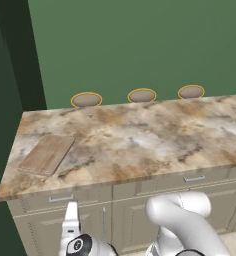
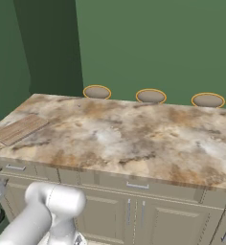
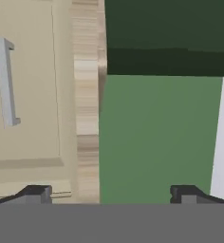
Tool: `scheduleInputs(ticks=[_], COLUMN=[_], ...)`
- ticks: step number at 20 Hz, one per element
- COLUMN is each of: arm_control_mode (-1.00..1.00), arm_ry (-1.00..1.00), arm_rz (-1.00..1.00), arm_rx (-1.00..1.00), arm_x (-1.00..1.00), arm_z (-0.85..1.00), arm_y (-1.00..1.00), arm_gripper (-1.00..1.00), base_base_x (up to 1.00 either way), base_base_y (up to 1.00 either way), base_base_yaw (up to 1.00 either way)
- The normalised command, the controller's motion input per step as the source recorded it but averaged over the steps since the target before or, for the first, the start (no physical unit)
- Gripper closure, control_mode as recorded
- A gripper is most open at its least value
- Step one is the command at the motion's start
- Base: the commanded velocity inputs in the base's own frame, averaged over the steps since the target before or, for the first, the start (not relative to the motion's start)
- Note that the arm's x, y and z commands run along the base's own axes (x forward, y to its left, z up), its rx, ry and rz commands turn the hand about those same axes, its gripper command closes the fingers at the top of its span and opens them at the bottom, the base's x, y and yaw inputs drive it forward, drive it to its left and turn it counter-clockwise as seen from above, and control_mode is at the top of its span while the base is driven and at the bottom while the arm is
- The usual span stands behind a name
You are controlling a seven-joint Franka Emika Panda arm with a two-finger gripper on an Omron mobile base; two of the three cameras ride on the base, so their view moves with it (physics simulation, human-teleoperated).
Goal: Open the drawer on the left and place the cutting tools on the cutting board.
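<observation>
We judge the task barely begun. The wide pale beige drawer with its small silver bar handle sits shut below the marbled brown stone counter. Our gripper hangs with fingers spread wide, holding nothing, the handle at ten o'clock. The flat light-brown wooden cutting board lies bare at the counter's nine o'clock end; the cutting tools are presumably inside.
</observation>
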Motion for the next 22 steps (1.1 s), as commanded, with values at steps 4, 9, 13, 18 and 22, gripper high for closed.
scheduleInputs(ticks=[4,9,13,18,22], arm_control_mode=[-1.0,-1.0,-1.0,-1.0,-1.0], arm_ry=[0.0,0.0,0.0,0.0,0.0], arm_rz=[0.0,0.0,0.0,0.0,0.0], arm_rx=[-0.03,-0.05,-0.07,-0.04,0.0], arm_x=[0.38,0.34,0.37,0.42,0.4], arm_z=[-0.29,-0.36,-0.45,-0.44,-0.43], arm_y=[0.33,0.4,0.35,0.25,0.03], arm_gripper=[-1.0,-1.0,-1.0,-1.0,-1.0], base_base_x=[0.0,0.0,0.0,0.0,0.0], base_base_y=[0.0,0.0,0.0,0.0,0.0], base_base_yaw=[0.0,0.0,0.0,0.0,0.0])
